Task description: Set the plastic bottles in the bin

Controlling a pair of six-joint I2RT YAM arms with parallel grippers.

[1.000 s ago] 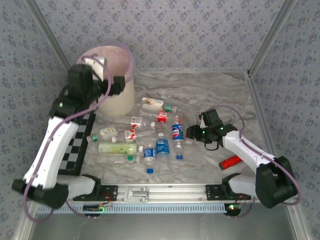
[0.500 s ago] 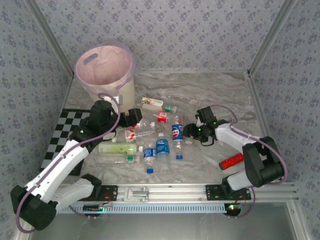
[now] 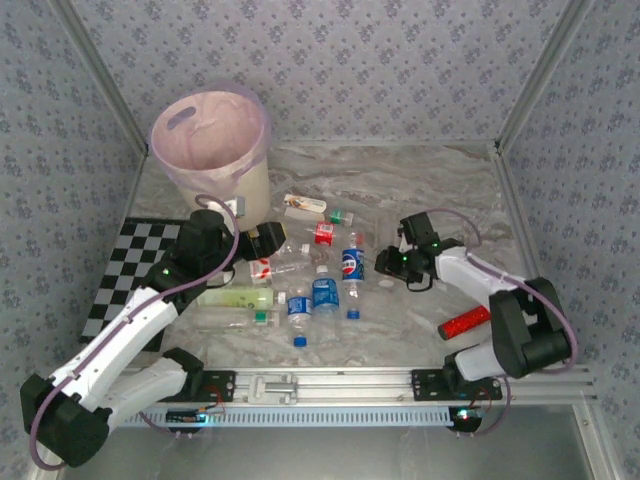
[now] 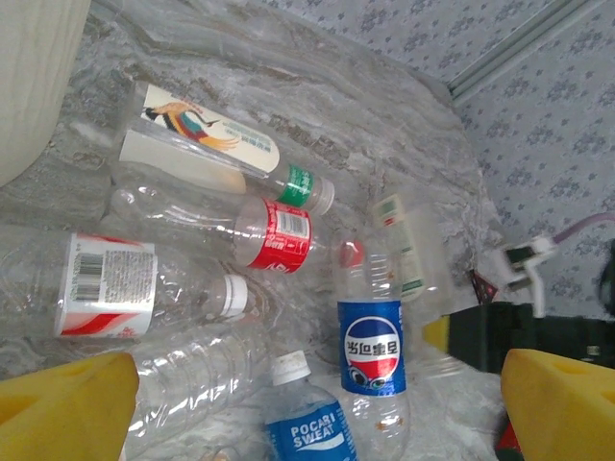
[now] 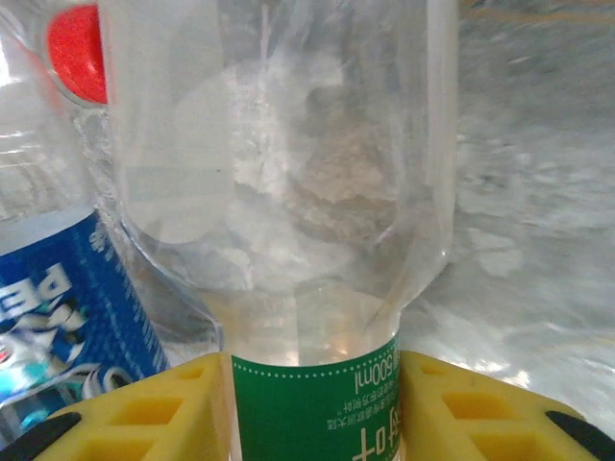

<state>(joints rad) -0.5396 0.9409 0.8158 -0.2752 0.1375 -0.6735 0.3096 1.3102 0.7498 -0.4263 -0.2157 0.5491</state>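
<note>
Marble table [image 3: 420,185]; green-label bottle [image 5: 317,240] in right gripper [image 5: 312,389]

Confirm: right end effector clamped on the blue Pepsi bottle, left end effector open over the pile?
No. The right wrist view shows the right end effector clamped on the green-label bottle; the Pepsi bottle lies beside it. The left end effector is open over the pile, as stated.

place: robot lab test cell | evid: L arm [image 3: 120,345] + R arm [image 3: 480,280] sat bolted to alu rail [image 3: 330,385] at table [image 3: 430,190] edge | patterned wall panels [image 3: 400,70] in metal frame [image 3: 533,82] boxed it on 3 sides | checkered board [image 3: 120,265] lay on marble-look top
</note>
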